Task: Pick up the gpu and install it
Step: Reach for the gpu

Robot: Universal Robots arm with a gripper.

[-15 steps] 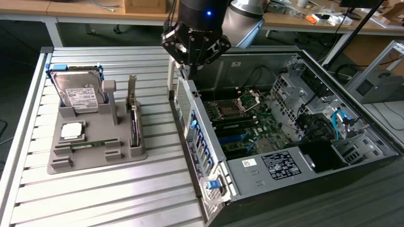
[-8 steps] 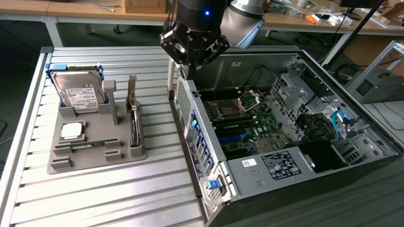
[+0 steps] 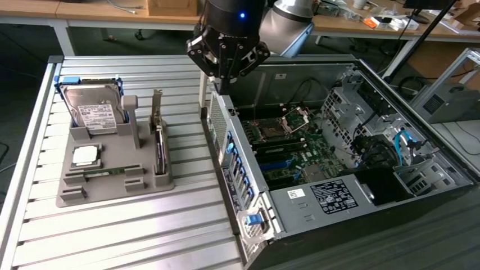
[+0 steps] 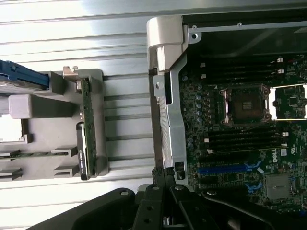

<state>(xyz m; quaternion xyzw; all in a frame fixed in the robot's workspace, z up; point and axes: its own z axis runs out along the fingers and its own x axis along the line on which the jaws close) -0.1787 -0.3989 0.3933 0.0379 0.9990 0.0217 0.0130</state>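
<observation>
on the ribbed metal counter (image 3: 112, 236) the gpu (image 3: 159, 143) stands on edge in its gray holder (image 3: 112, 194), apart from the tool (image 3: 223, 83), which hangs pinched shut and empty above the computer case (image 3: 225, 132) left wall, and moving low it could clip that rim.

Bare table strip (image 3: 189, 169) passable — gpu (image 3: 161, 154) one side, case wall (image 3: 229, 152) other.

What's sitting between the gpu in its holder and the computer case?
Just bare table slats, seen in the wrist view between the gpu on its gray holder and the case.
</observation>
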